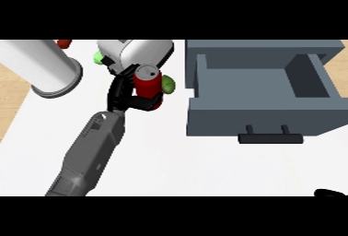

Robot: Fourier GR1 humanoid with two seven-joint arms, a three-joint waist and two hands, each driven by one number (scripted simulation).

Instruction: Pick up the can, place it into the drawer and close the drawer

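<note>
— White desk (204,166) is filling most of the view, with a strip of pale wood showing along its left edge. Where is the red cylindrical metal can (145,82) sitting?

— It is standing upright in the robot's left hand (121,94), slightly left of centre. The black fingers (119,87) are curling round its left side and the thumb is crossing its lower part.

— And the grey box-shaped drawer (258,115)?

— It is lying open at the right, its dark bar handle (270,138) pointing near. The can is staying apart from it, to its left.

— Anything around the can?

— A white rounded block (139,50) is sitting just behind it, a small green piece (168,84) is peeking out at its right, and a tall white cylinder (37,64) is standing far left.

— The right hand (329,192)?

— Only a black sliver is showing at the near right edge; I cannot tell its state.
</note>
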